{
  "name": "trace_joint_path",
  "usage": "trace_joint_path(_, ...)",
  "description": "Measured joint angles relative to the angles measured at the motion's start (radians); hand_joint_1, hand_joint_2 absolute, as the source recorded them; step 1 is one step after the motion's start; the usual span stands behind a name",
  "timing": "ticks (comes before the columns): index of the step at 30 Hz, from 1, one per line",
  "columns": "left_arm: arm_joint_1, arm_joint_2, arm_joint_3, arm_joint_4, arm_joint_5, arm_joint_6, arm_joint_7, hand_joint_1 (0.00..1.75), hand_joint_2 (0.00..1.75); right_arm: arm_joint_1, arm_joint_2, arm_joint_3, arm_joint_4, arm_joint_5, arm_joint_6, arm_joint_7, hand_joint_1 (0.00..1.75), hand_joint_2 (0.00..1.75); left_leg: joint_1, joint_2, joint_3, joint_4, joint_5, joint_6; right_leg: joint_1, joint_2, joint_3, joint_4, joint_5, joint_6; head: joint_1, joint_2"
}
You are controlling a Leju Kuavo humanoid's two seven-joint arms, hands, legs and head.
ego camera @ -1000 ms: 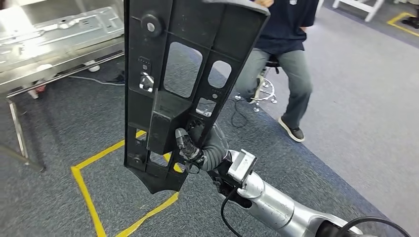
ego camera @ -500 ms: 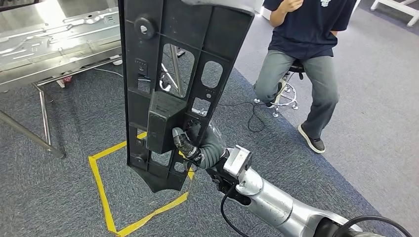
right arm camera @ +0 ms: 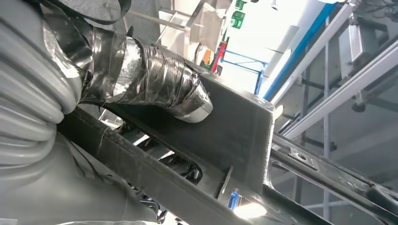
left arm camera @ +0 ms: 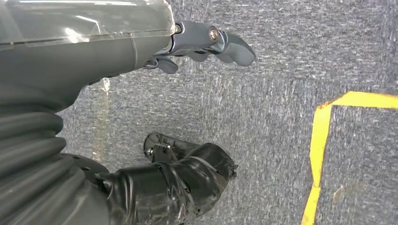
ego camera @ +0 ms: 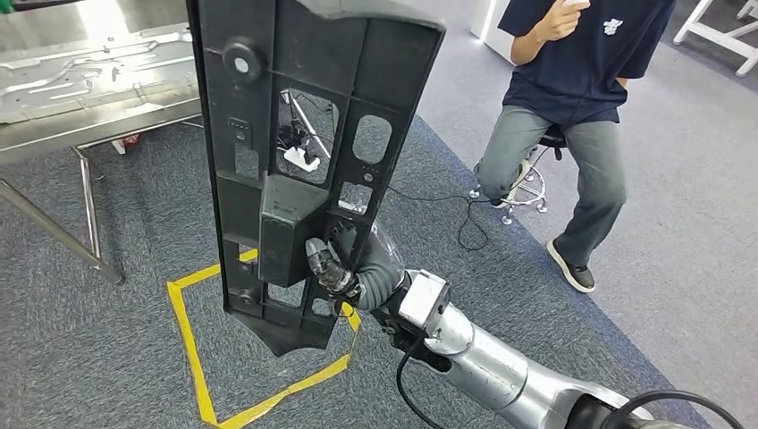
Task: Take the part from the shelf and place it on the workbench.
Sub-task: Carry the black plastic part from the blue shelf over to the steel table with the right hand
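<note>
The right hand (ego camera: pixel 344 268) grips the part (ego camera: pixel 299 161), a long black plastic panel with cut-out windows and a boxy block near its lower half; in the head view the dark fingers (ego camera: pixel 326 264) wrap in at a window just beside that block, and in the right wrist view a tape-wrapped finger (right arm camera: pixel 155 82) presses flat on the panel's wall. The part stands nearly upright in the air, carried clear of any surface, its pointed lower end hanging above the yellow tape outline (ego camera: pixel 192 357) on the grey carpet. The left hand (left arm camera: pixel 206 44) holds nothing; it hangs over the carpet with its fingers loosely extended and apart. Beyond the part, on its far left side, stands a metal table (ego camera: pixel 89 98) with pressed steel sheets lying on it, which I judge to be the workbench. On the part's right a person (ego camera: pixel 572 107) sits on a stool, well apart from the arm. The pick from the shelf looks done, and the step in hand is the carry. The next move calls for bringing the panel to the metal table, tilting it from upright to flat, and letting the fingers go only once it rests; the long top end could swing wide or catch the table's edge.
</note>
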Motion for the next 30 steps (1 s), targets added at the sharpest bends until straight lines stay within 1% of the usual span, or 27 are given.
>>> trace_joint_path(1, 0.000, 0.000, 0.000, 0.000, 0.000, 0.000, 0.000, 0.00, 1.75, 0.000, -0.001, 0.000, 0.001, 0.000, 0.000, 0.000, 1.75, 1.75, -0.002, -0.003, 0.005, 0.003, -0.006, 0.000, 0.002, 0.000, 0.013, -0.049, 0.042, -0.005, 0.000, 0.000)
trace_joint_path(2, 0.001, 0.000, 0.000, 0.000, 0.000, 0.000, 0.000, 0.00, 1.75, 0.000, -0.001, 0.000, 0.001, 0.000, 0.001, 0.000, 1.75, 1.75, -0.003, -0.005, 0.010, 0.006, -0.012, -0.001, 0.005, 0.001, 0.039, -0.121, 0.086, -0.011, 0.000, 0.000)
trace_joint_path(3, 0.000, -0.001, 0.000, 0.000, 0.000, -0.001, 0.000, 0.00, 1.75, -0.001, -0.002, 0.000, 0.002, 0.000, 0.002, 0.001, 1.75, 1.75, -0.006, -0.008, 0.013, 0.010, -0.018, -0.003, 0.009, 0.001, 0.066, -0.188, 0.114, -0.017, 0.000, 0.000)
trace_joint_path(4, 0.000, -0.001, 0.000, 0.000, 0.000, -0.001, 0.000, 0.00, 1.75, -0.001, -0.002, 0.000, 0.002, 0.000, 0.003, 0.001, 1.75, 1.75, -0.008, -0.009, 0.014, 0.012, -0.023, -0.007, 0.011, 0.001, 0.087, -0.235, 0.130, -0.022, -0.001, 0.000)
trace_joint_path(5, -0.001, -0.002, 0.000, 0.000, 0.001, -0.001, 0.000, 0.00, 1.75, -0.002, -0.002, 0.000, 0.002, 0.000, 0.004, 0.001, 1.75, 1.75, -0.009, -0.010, 0.014, 0.013, -0.026, -0.010, 0.014, 0.002, 0.098, -0.259, 0.132, -0.025, -0.001, 0.000)
trace_joint_path(6, -0.001, -0.002, 0.000, 0.000, 0.001, -0.001, 0.001, 0.00, 1.75, -0.002, -0.002, 0.000, 0.003, 0.000, 0.005, 0.001, 1.75, 1.75, -0.010, -0.010, 0.013, 0.012, -0.027, -0.014, 0.015, 0.002, 0.102, -0.264, 0.128, -0.027, -0.001, 0.000)
trace_joint_path(8, -0.002, -0.001, 0.000, 0.000, 0.001, -0.001, 0.001, 0.00, 1.75, -0.002, -0.003, 0.000, 0.003, 0.000, 0.008, 0.002, 1.75, 1.75, -0.010, -0.010, 0.017, 0.011, -0.031, -0.023, 0.010, 0.003, 0.110, -0.273, 0.130, -0.033, -0.001, 0.000)
trace_joint_path(9, -0.002, 0.000, 0.000, 0.000, 0.001, -0.001, 0.001, 0.00, 1.75, -0.003, -0.004, 0.000, 0.003, 0.000, 0.010, 0.002, 1.75, 1.75, -0.010, -0.009, 0.013, 0.023, -0.040, -0.029, 0.007, 0.002, 0.117, -0.280, 0.130, -0.037, -0.002, 0.000)
trace_joint_path(10, -0.002, 0.000, 0.000, 0.000, 0.001, -0.001, 0.001, 0.00, 1.75, -0.004, -0.004, 0.000, 0.003, 0.000, 0.013, 0.002, 1.75, 1.75, -0.009, -0.007, -0.001, 0.053, -0.057, -0.035, 0.002, 0.000, 0.124, -0.286, 0.131, -0.041, -0.003, 0.000)
trace_joint_path(11, -0.002, 0.001, 0.000, 0.000, 0.002, -0.002, 0.001, 0.00, 1.75, -0.004, -0.004, 0.000, 0.003, 0.000, 0.015, 0.002, 1.75, 1.75, -0.004, -0.006, -0.028, 0.106, -0.080, -0.042, 0.001, -0.001, 0.130, -0.290, 0.129, -0.043, -0.004, 0.000)
trace_joint_path(12, -0.003, 0.001, 0.000, 0.000, 0.002, -0.002, 0.002, 0.00, 1.75, -0.005, -0.004, 0.000, 0.004, 0.000, 0.018, 0.002, 1.75, 1.75, 0.000, -0.004, -0.065, 0.171, -0.105, -0.048, 0.000, -0.003, 0.133, -0.291, 0.127, -0.045, -0.005, 0.000)
trace_joint_path(13, -0.002, 0.001, 0.000, 0.000, 0.002, -0.003, 0.002, 0.00, 1.75, -0.005, -0.004, 0.000, 0.005, 0.000, 0.020, 0.002, 1.75, 1.75, 0.005, -0.003, -0.103, 0.233, -0.124, -0.053, -0.001, -0.004, 0.134, -0.291, 0.125, -0.045, -0.005, 0.000)
trace_joint_path(14, -0.001, 0.001, 0.000, 0.000, 0.002, -0.003, 0.003, 0.00, 1.75, -0.005, -0.005, 0.000, 0.006, 0.000, 0.022, 0.003, 1.75, 1.75, 0.010, -0.001, -0.132, 0.273, -0.126, -0.057, -0.002, -0.004, 0.137, -0.290, 0.121, -0.045, -0.005, 0.000)
trace_joint_path(15, 0.000, 0.001, 0.000, 0.000, 0.002, -0.003, 0.004, 0.00, 1.75, -0.005, -0.005, 0.000, 0.008, 0.000, 0.022, 0.003, 1.75, 1.75, 0.013, 0.001, -0.142, 0.274, -0.108, -0.061, -0.003, -0.003, 0.140, -0.289, 0.117, -0.043, -0.005, 0.000)
trace_joint_path(16, 0.001, 0.001, 0.000, 0.000, 0.002, -0.004, 0.006, 0.00, 1.75, -0.005, -0.005, 0.000, 0.009, 0.000, 0.023, 0.003, 1.75, 1.75, 0.017, 0.003, -0.133, 0.237, -0.073, -0.064, -0.005, -0.003, 0.145, -0.288, 0.113, -0.041, -0.005, 0.000)
trace_joint_path(17, 0.002, 0.001, 0.000, 0.000, 0.002, -0.004, 0.006, 0.00, 1.75, -0.005, -0.005, 0.000, 0.009, 0.000, 0.023, 0.004, 1.75, 1.75, 0.020, 0.005, -0.107, 0.169, -0.027, -0.067, -0.007, -0.002, 0.151, -0.287, 0.107, -0.037, -0.005, 0.000)
trace_joint_path(18, 0.001, 0.001, -0.001, 0.000, 0.002, -0.005, 0.007, 0.00, 1.75, -0.005, -0.006, 0.000, 0.010, 0.000, 0.024, 0.004, 1.75, 1.75, 0.020, 0.006, -0.078, 0.102, 0.003, -0.069, -0.008, -0.002, 0.156, -0.286, 0.102, -0.031, -0.005, 0.000)
trace_joint_path(19, 0.000, 0.001, -0.001, 0.000, 0.001, -0.006, 0.007, 0.00, 1.75, -0.006, -0.006, 0.000, 0.010, 0.000, 0.025, 0.004, 1.75, 1.75, 0.019, 0.007, -0.053, 0.049, 0.021, -0.066, -0.007, -0.001, 0.159, -0.285, 0.097, -0.026, -0.005, 0.000)
trace_joint_path(20, -0.002, 0.001, -0.002, 0.000, 0.001, -0.006, 0.008, 0.00, 1.75, -0.007, -0.006, 0.000, 0.010, 0.000, 0.026, 0.004, 1.75, 1.75, 0.017, 0.007, -0.039, 0.019, 0.024, -0.062, -0.006, -0.001, 0.160, -0.285, 0.094, -0.020, -0.005, 0.000)
trace_joint_path(21, -0.002, 0.001, -0.003, 0.000, 0.001, -0.007, 0.009, 0.00, 1.75, -0.007, -0.006, 0.000, 0.010, 0.000, 0.028, 0.004, 1.75, 1.75, 0.013, 0.006, -0.035, 0.013, 0.016, -0.056, -0.004, -0.001, 0.161, -0.286, 0.092, -0.014, -0.005, 0.000)
trace_joint_path(23, -0.002, 0.002, -0.004, 0.000, 0.000, -0.010, 0.012, 0.00, 1.75, -0.008, -0.006, 0.000, 0.009, 0.000, 0.031, 0.005, 1.75, 1.75, 0.012, 0.005, -0.030, 0.007, 0.014, -0.039, -0.006, -0.001, 0.163, -0.288, 0.087, -0.001, -0.004, 0.000)
trace_joint_path(24, -0.001, 0.002, -0.004, 0.000, -0.001, -0.011, 0.013, 0.00, 1.75, -0.008, -0.007, 0.000, 0.009, 0.000, 0.032, 0.005, 1.75, 1.75, 0.012, 0.004, -0.024, 0.004, 0.013, -0.031, -0.008, -0.001, 0.161, -0.279, 0.080, 0.004, -0.004, 0.000)
trace_joint_path(25, -0.002, 0.002, -0.004, 0.000, -0.003, -0.014, 0.014, 0.00, 1.75, -0.009, -0.007, 0.000, 0.009, 0.001, 0.033, 0.006, 1.75, 1.75, 0.013, 0.004, -0.017, 0.000, 0.011, -0.022, -0.009, -0.001, 0.150, -0.251, 0.066, 0.007, -0.003, 0.000)
trace_joint_path(26, -0.002, 0.002, -0.005, 0.000, -0.004, -0.016, 0.014, 0.00, 1.75, -0.010, -0.008, 0.000, 0.008, 0.001, 0.033, 0.006, 1.75, 1.75, 0.014, 0.004, -0.010, -0.003, 0.009, -0.015, -0.008, 0.000, 0.124, -0.200, 0.044, 0.008, -0.003, 0.000)
trace_joint_path(28, -0.004, 0.002, -0.007, 0.000, -0.006, -0.020, 0.015, 0.00, 1.75, -0.009, -0.010, 0.000, 0.008, 0.002, 0.033, 0.009, 1.75, 1.75, 0.010, 0.004, -0.002, -0.002, 0.000, -0.005, -0.003, 0.000, 0.042, -0.059, -0.003, 0.006, -0.002, 0.000)
trace_joint_path(29, -0.004, 0.002, -0.008, 0.000, -0.007, -0.021, 0.016, 0.00, 1.75, -0.007, -0.011, 0.000, 0.008, 0.003, 0.033, 0.011, 1.75, 1.75, 0.007, 0.004, 0.002, -0.001, -0.005, -0.002, -0.001, 0.001, 0.004, -0.006, -0.010, 0.004, -0.001, 0.000)
trace_joint_path(30, -0.003, 0.002, -0.008, 0.000, -0.007, -0.022, 0.016, 0.00, 1.75, -0.005, -0.012, 0.000, 0.008, 0.004, 0.032, 0.013, 1.75, 1.75, 0.005, 0.003, 0.007, 0.000, -0.011, -0.001, 0.001, 0.001, -0.016, 0.011, 0.001, 0.002, -0.001, 0.000)
